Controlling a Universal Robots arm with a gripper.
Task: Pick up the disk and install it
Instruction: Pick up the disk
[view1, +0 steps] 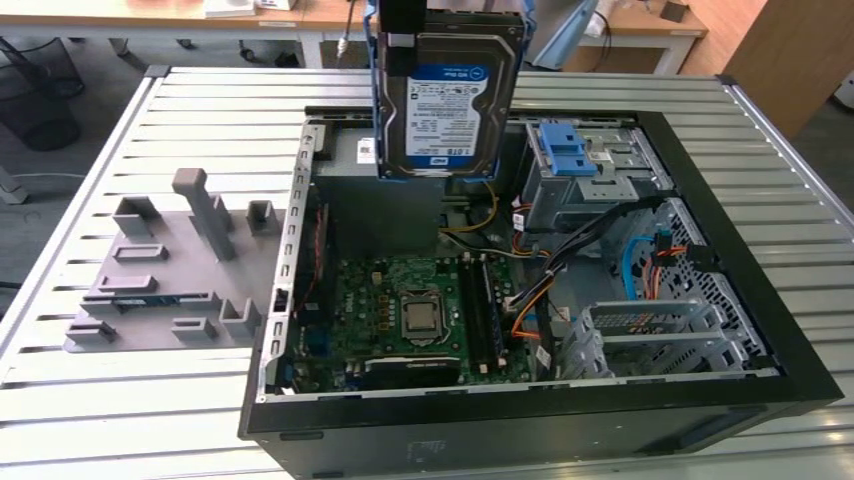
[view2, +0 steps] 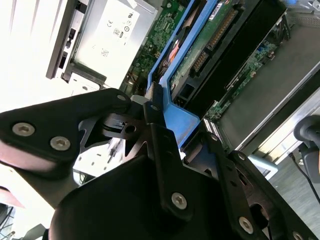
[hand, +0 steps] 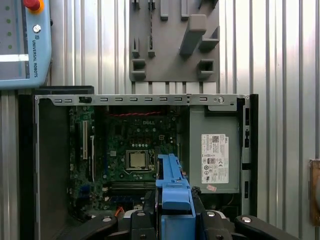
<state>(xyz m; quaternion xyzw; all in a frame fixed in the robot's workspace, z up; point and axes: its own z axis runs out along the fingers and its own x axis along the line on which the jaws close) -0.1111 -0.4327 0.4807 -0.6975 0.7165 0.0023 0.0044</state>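
So the gripper (hand: 174, 220) has its jaws pinching the blue carrier of the disk (view1: 447, 100), which hangs upright, label side out, in the air over the open computer case (view1: 534, 425). The motherboard (view1: 400, 310) sits exposed below. A grey parts holder (view1: 160, 270) lies on the slatted table (view1: 107, 410) at the exterior view's left.

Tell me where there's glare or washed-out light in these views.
Second wrist view: the area beside the power supply is blown out white, and the gripper holding the disk is dark. Exterior view: even light on the disk. First wrist view: the computer case interior is dim.
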